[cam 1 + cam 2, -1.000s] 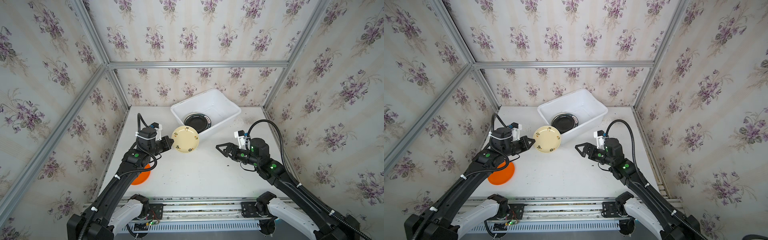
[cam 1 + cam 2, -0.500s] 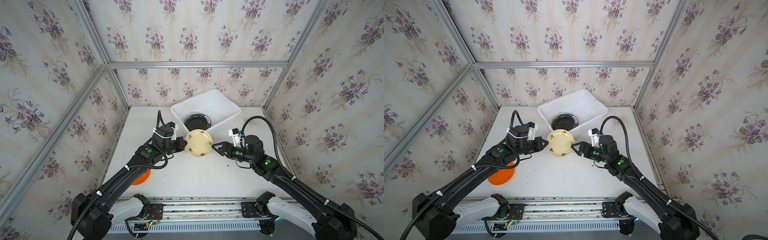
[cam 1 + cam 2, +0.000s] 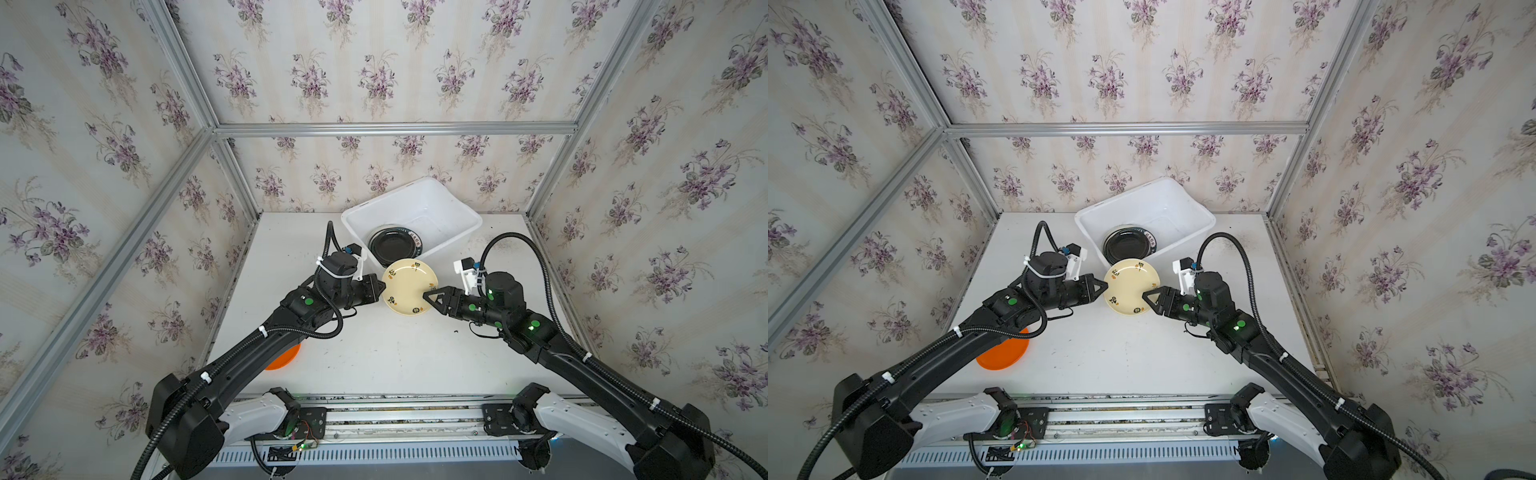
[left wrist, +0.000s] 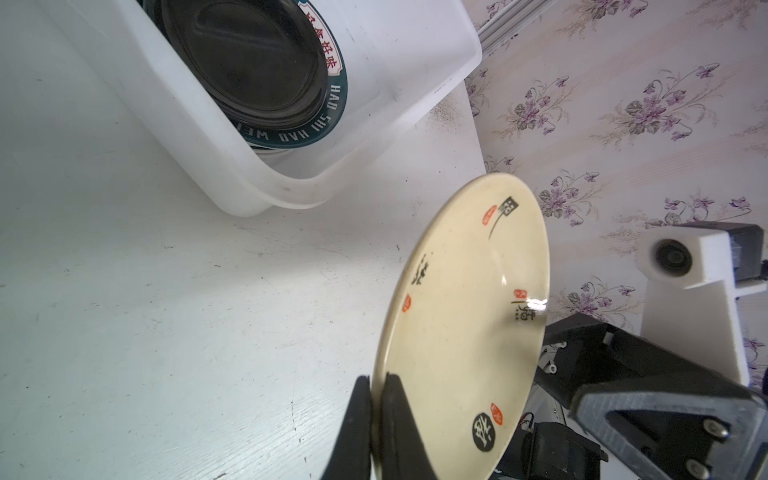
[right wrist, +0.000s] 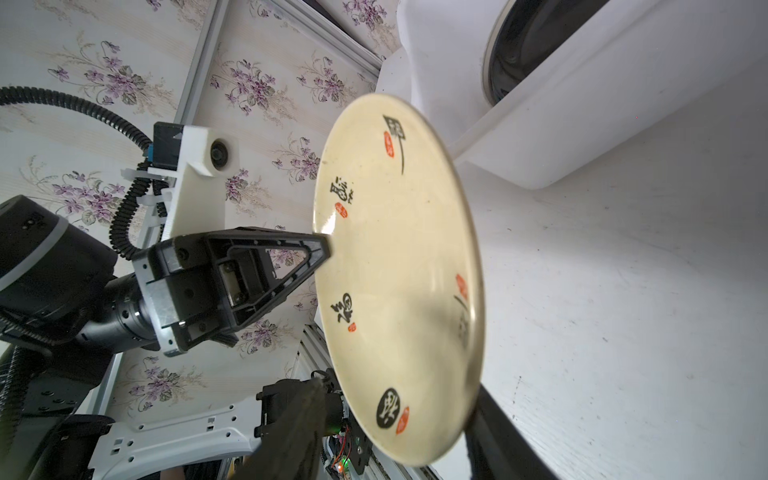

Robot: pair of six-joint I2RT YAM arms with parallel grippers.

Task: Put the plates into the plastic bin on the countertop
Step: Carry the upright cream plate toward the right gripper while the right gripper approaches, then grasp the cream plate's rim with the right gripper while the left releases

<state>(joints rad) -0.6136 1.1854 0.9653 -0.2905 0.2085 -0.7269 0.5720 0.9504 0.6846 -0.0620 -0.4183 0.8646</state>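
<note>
Hanging clear of the countertop (image 3: pixel 395 357), the cream plate (image 3: pixel 409 286) is held tilted, face upward, just in front of the near corner of the plastic bin (image 3: pixel 415 195).

- Left gripper (image 3: pixel 382 286): clamped on the plate's left rim. In the left wrist view its fingers (image 4: pixel 359 428) are seen pinching the edge with no gap.
- Right gripper (image 3: pixel 427 296): set at the opposite rim with jaws apart, one finger on each face. In the right wrist view the fingers (image 5: pixel 494 436) are seen astride the edge, and firm contact is not shown.
- Key relation: the plate's diameter is aligned from claw to claw, across the table. The bin lies beyond the plate, away from both arm bases and about equally near to each gripper.
- Other items: a black plate (image 3: pixel 392 249) is already stacked inside the bin. An orange plate (image 3: pixel 1003 353) is left on the countertop under the left arm.
- Judgement: closure of the right jaws is needed before any release by the left.
</note>
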